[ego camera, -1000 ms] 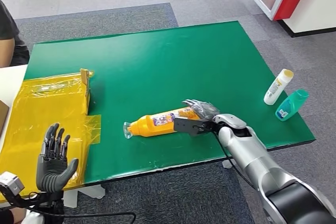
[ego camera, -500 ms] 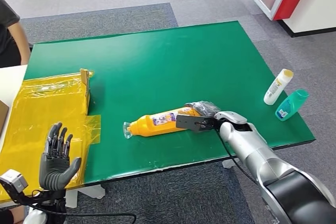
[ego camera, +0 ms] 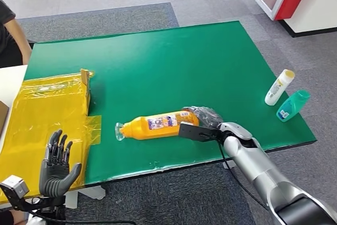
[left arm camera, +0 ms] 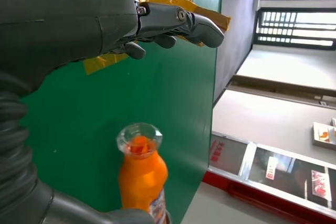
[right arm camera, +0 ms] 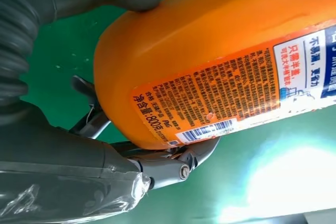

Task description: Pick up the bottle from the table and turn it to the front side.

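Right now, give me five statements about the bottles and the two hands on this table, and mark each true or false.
1. The orange bottle lies on its side on the green table. True.
2. The right hand grips the orange bottle at its cap end. False: it grips the base end; the clear cap points away from it.
3. The left hand holds nothing, its fingers apart. True.
4. The white bottle and the teal bottle stand upright in the table's middle. False: both lie near the table's right edge.
5. Yellow plastic sheeting covers the table's left end. True.
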Controlling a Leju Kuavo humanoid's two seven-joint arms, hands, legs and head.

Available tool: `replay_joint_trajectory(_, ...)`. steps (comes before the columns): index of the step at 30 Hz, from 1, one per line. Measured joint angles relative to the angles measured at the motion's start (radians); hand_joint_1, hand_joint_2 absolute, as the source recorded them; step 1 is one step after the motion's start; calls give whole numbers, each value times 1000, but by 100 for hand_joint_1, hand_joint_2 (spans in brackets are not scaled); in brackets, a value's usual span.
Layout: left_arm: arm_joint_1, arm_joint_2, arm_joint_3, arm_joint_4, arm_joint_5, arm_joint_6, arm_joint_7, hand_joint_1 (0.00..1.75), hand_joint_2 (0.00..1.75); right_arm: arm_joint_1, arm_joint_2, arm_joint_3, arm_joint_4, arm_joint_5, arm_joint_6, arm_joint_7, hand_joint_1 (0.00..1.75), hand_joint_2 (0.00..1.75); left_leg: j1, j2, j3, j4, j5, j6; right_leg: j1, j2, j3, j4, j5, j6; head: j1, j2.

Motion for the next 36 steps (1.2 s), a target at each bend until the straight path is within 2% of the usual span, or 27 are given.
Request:
replay_joint_trajectory(3, 14, -3, 2, -8, -16, -7, 6, 0, 175, 83, 40, -85, -143, -168, 10, -26, 175, 175, 0, 0, 0, 0, 0, 0, 0, 0, 0, 0, 0, 0, 0, 0)
replay_joint_trajectory(6, 22, -9, 3, -15, -30, -13, 12, 0, 175, 143, 88, -149, -246, -281, 51, -43, 175, 175, 0, 0, 0, 0, 0, 0, 1, 0, 0, 0, -1, -1, 0, 0)
replay_joint_trajectory(13, 6, -12, -8, -15, -55, -16, 44, 0, 175, 224, 200, -226, -325, -524, 153, -99, 175, 175, 0, 0, 0, 0, 0, 0, 1, 0, 0, 0, -1, -1, 0, 0)
replay_joint_trajectory(18, -64, 1, -81, -15, -60, -26, 96, 0, 175, 229, 264, -191, -284, -449, 109, -146, 175, 175, 0, 0, 0, 0, 1, -1, 1, 0, 0, 0, 0, -1, 0, 0)
replay_joint_trajectory(22, -137, 15, -162, -18, -2, -50, 142, 0, 175, 215, 300, -145, -223, -396, 65, -173, 175, 175, 0, 0, 0, 0, 2, -1, 1, 0, 0, 0, 1, -1, 0, 0)
replay_joint_trajectory(30, -220, 45, -275, -35, 85, -83, 202, 0, 175, 197, 331, -102, -148, -341, 30, -195, 175, 175, 0, 0, 0, 0, 2, -1, 1, 0, 0, 0, 1, -1, 0, 0)
replay_joint_trajectory(34, -261, 61, -331, -36, 90, -64, 241, 2, 175, 195, 338, -78, -120, -292, 10, -218, 175, 175, 0, 0, 0, 0, 2, -1, 1, 0, -1, 0, 1, -1, 0, 0)
replay_joint_trajectory(35, -270, 64, -344, -36, 93, -57, 245, 7, 175, 193, 341, -71, -110, -282, 2, -224, 175, 175, 0, 0, 0, 0, 2, -1, 1, 0, -1, 0, 1, -1, 0, 0)
replay_joint_trajectory(36, -278, 67, -355, -36, 99, -53, 247, 50, 175, 192, 343, -65, -99, -274, -4, -229, 175, 175, 0, 0, 0, 0, 2, -1, 1, 0, -1, 0, 1, -1, 0, 0)
